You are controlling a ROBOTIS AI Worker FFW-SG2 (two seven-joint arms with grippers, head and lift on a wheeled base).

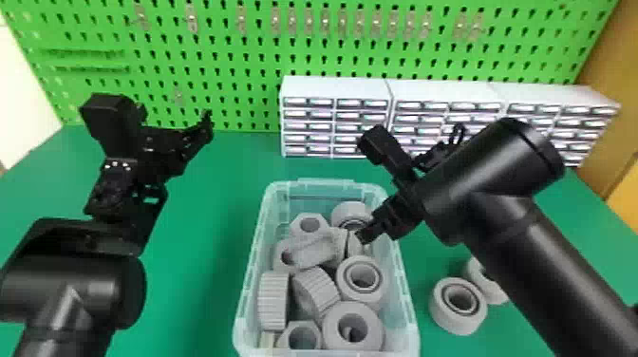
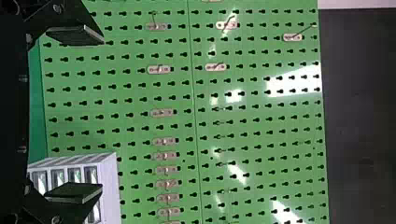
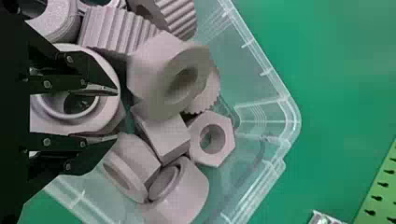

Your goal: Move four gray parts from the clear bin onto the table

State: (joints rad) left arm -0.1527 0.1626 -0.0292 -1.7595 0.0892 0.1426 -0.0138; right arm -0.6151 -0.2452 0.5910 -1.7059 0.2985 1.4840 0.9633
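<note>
With its jaws parted, I needed my right gripper centred squarely over one gray part before squeezing.

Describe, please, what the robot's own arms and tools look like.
The left arm and right arm are black, with smooth, tube-like sections. The left tool and right tool are also black, with flat fingers and small round screws. A thin black loop, perhaps cable, shows by the right arm.
</note>
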